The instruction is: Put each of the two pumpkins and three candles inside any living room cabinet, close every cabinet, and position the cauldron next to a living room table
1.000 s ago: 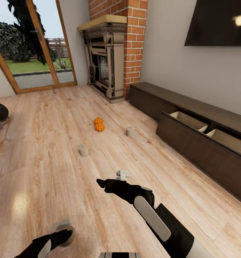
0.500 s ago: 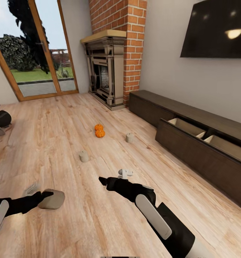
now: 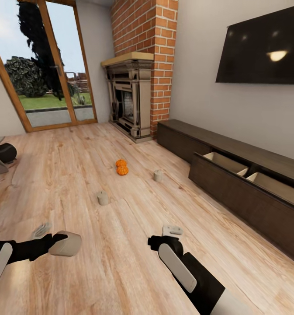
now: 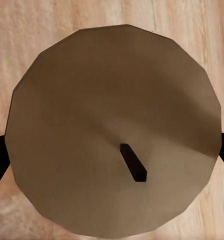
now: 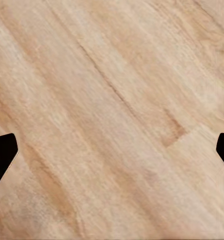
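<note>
1. The left hand [image 3: 55,239] grips a beige candle [image 3: 66,244] above the wood floor [image 3: 77,175]; in the left wrist view the candle's [image 4: 112,135] round top with its dark wick sits between the black fingertips.
2. The right hand [image 3: 157,241] hangs over bare planks with its fingers spread wide and nothing between them [image 5: 112,145].
3. Two more candles [image 3: 103,198] [image 3: 158,176] stand on the floor, well apart.
4. Two orange pumpkins [image 3: 122,167] touch each other, near the second candle.
5. The dark cabinet [image 3: 234,192] runs along the wall beyond that candle, one front pulled out, pale inside.
6. A brick fireplace [image 3: 131,98] stands beside the cabinet's far end; a black screen [image 3: 260,48] hangs above the cabinet. No writing is legible.
</note>
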Controlling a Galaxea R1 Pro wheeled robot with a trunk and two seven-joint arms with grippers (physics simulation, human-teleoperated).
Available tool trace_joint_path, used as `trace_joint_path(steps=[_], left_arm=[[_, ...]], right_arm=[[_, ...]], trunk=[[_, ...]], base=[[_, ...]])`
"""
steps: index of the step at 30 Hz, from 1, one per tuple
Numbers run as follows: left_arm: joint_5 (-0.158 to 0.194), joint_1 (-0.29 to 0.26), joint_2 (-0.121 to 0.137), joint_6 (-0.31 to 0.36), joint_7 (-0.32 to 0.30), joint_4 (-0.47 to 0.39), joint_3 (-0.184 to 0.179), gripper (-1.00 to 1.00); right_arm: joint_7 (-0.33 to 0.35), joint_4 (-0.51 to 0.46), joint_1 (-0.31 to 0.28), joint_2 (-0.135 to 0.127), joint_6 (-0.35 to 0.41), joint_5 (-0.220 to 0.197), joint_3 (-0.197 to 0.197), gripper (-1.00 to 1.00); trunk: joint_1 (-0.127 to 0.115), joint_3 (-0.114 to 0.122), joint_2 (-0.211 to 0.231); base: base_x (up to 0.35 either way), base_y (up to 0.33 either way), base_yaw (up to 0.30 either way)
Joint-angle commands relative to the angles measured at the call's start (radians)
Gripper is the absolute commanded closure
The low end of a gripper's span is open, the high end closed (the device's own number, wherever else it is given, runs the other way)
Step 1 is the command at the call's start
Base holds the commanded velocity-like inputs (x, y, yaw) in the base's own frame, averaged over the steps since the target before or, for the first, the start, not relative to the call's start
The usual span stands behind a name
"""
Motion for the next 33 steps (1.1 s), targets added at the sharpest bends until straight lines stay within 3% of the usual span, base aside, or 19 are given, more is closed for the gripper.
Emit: trace_joint_path(steps=[1,18,27,33], left_arm=[[-0.008,-0.001,0.0,0.005,-0.004,-0.001,0.002,1.0],[-0.009,-0.001,-0.002,0.005,-0.003,0.002,0.001,1.0],[-0.007,-0.001,-0.002,0.005,-0.004,0.0,0.002,1.0],[-0.006,-0.001,-0.002,0.005,-0.003,0.001,0.002,1.0]], right_arm=[[-0.011,-0.004,-0.001,0.001,0.003,-0.005,0.001,-1.0],[-0.004,-0.041,-0.001,0.006,-0.001,-0.007,0.007,-1.0],[-0.001,-0.048,-0.001,0.006,-0.002,-0.005,0.028,-1.0],[0.006,-0.055,-0.001,0.005,-0.002,-0.001,0.05,-1.0]], trunk=[[-0.001,0.003,0.0],[-0.008,0.069,0.004],[-0.008,0.069,0.004],[-0.008,0.069,0.004]], base=[[0.0,0.0,0.0],[0.0,0.0,0.027],[0.0,0.0,0.256],[0.015,0.0,0.046]])
